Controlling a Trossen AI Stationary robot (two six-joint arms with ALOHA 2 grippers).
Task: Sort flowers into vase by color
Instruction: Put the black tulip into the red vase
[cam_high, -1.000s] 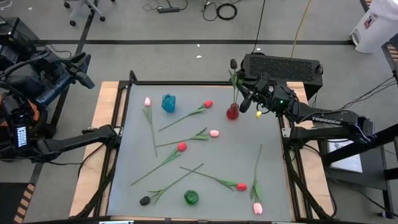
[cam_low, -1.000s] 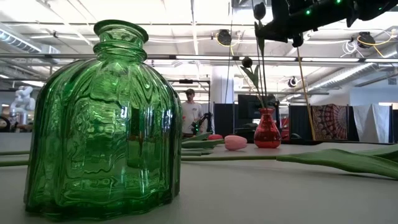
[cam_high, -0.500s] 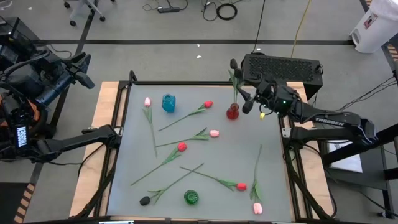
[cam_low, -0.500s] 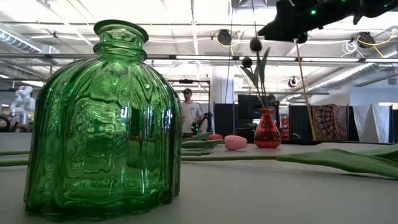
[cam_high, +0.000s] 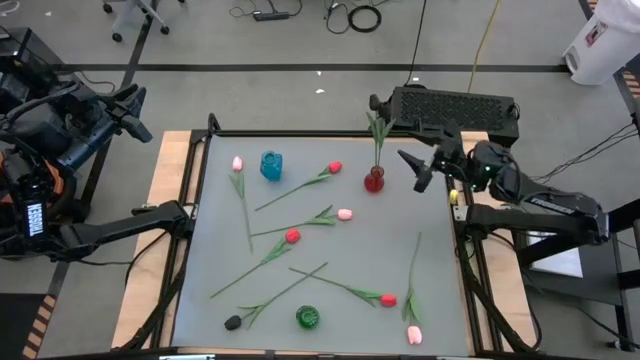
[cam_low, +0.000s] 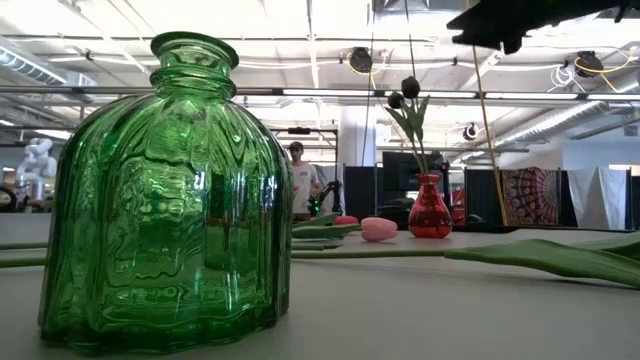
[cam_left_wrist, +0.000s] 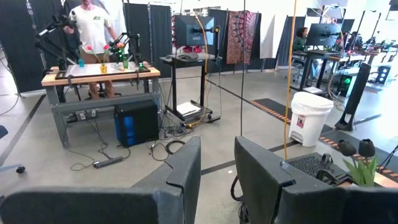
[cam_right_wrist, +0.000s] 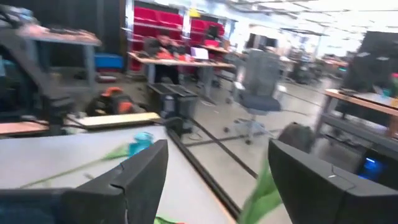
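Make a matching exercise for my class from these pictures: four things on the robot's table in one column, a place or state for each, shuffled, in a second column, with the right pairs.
Things
1. red vase
2. green vase
3. blue vase
4. right gripper

Places or states
A. near the table's front edge, no flowers in it
B. open, empty, beside the red vase
C. holds two black tulips
D. near the far edge, beside a pink tulip

Pairs: 1-C, 2-A, 3-D, 4-B

Even, bright overhead light leaves only faint shadows on the desk (cam_high: 320, 250). In the low view, ceiling glare washes out the background behind the sharp green vase (cam_low: 165, 200). The right wrist view is heavily motion-blurred.
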